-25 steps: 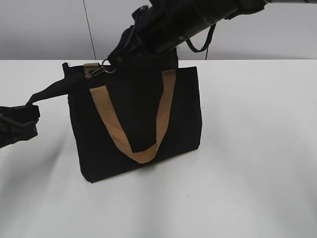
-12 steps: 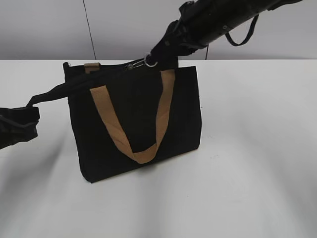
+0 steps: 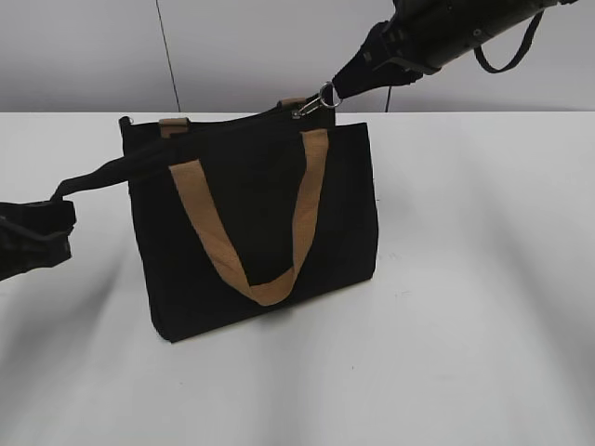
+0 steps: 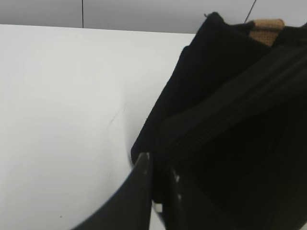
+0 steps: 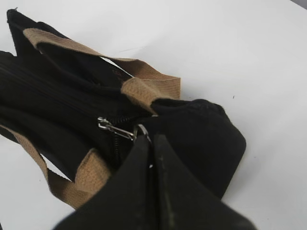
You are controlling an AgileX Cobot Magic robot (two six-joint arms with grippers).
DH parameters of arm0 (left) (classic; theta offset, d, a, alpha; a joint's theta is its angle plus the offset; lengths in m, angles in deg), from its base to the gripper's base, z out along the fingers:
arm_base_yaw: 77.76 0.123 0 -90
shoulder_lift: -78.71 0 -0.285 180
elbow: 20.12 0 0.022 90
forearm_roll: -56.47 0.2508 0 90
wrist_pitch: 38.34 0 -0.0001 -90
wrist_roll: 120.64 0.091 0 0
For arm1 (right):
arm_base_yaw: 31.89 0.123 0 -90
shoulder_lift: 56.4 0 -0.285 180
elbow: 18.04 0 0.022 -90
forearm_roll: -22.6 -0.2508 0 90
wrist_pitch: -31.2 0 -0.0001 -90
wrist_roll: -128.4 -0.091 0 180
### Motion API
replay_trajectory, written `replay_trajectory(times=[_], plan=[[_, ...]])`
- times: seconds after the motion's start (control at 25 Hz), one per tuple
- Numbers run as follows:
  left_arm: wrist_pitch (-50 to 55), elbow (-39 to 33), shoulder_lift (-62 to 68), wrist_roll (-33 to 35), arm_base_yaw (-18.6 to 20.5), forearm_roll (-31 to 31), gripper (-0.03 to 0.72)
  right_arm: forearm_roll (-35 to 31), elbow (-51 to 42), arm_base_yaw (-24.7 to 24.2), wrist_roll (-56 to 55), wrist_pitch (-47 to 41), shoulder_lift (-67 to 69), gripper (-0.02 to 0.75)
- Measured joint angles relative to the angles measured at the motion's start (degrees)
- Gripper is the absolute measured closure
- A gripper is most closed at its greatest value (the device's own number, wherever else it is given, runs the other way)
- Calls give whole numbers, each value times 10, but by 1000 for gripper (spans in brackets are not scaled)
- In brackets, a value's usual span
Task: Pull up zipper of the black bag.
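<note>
The black bag (image 3: 260,223) stands upright on the white table, with tan handles on its front. My right gripper (image 3: 342,91) is shut on the round pull loop of the zipper (image 3: 321,99) near the bag's top right corner. In the right wrist view the zipper (image 5: 117,129) lies just ahead of the shut fingertips (image 5: 151,140). My left gripper (image 3: 42,228) is at the left edge, shut on a black strap (image 3: 102,172) that runs taut to the bag's top left corner. In the left wrist view its jaws (image 4: 160,170) pinch the strap (image 4: 225,115).
The white table (image 3: 483,279) lies around the bag. A grey wall with a dark vertical seam (image 3: 167,56) stands behind. The right arm (image 3: 446,28) reaches in from the upper right above the bag.
My right gripper has moved right along the bag's top edge, taking the zipper from near the left handle to near the right corner. The left gripper has stayed put, holding the strap.
</note>
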Motion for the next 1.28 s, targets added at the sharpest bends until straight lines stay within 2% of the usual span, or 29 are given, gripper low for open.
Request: replay_trajectory(times=[0.16,0.24,0.32,0.44,0.52,0.6,0.68,0.92,1.28], plan=[[0,0,0,0,0,0,662,0,0,0,-5,-8,0,728],[1,1,0,-9,0,-2,657,1,0,-1,-8,-20,0,667],[13,5,0,-22,0,-2,629,1,0,-2,-13,-34,0,565],[78,29,-8,-28,0,-3,498,2,0,-2,-28,-55,0,397],[145,52,-22,-28,0,-3,388,9,0,-2,-41,-61,-4,344],[215,74,-41,-28,0,-4,328,25,0,-2,-57,-67,-13,325],[282,93,-61,-28,0,-4,302,35,-1,-2,-72,-70,-28,319],[437,125,-150,-29,0,-8,290,53,-62,-2,-87,-66,-79,316],[669,177,-309,-30,0,-8,288,63,-212,-2,-89,-7,-201,315]])
